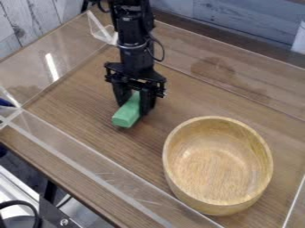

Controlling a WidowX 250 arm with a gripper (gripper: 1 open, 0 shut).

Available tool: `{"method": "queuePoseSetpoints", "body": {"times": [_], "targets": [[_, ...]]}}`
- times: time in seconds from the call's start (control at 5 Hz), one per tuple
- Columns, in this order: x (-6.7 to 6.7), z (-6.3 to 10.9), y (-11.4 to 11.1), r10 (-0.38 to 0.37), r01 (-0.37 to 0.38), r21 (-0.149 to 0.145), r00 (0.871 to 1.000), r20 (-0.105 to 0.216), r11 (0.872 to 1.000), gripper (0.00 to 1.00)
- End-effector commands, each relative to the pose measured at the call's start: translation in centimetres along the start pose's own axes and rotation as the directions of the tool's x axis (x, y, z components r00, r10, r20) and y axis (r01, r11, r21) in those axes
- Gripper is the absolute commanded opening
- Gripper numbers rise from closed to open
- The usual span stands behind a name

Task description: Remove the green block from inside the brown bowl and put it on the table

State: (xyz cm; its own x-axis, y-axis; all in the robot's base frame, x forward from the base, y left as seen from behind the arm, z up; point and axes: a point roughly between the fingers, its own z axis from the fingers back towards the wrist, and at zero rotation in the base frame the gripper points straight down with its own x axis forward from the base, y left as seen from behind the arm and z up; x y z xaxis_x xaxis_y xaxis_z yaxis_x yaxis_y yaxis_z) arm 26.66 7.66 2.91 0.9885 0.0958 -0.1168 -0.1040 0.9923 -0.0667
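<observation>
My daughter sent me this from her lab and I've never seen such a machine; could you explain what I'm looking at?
This is one camera's view, looking down at an angle on a brown wood-grain table. The dark, jointed shape reaching in from the top is a robot arm, and at its lower end is its gripper, a mechanical hand with fingers. Right at those fingers is a green block, low over the table or on it. Whether it is firmly gripped or just being let go, I can't tell from here. To the right sits a round, light tan wooden bowl, with nothing inside. The job is to move the block from bowl to table, and the block is already outside the bowl.
</observation>
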Motion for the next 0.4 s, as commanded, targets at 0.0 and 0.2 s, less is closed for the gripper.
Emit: {"method": "queuePoseSetpoints", "body": {"times": [0.0, 0.2], "targets": [[1.16, 1.37, 0.17, -0.003, 0.003, 0.011, 0.998, 0.055, 1.000, 0.00], [1.22, 1.32, 0.21, -0.002, 0.001, 0.010, 0.999, 0.054, 1.000, 0.00]]}}
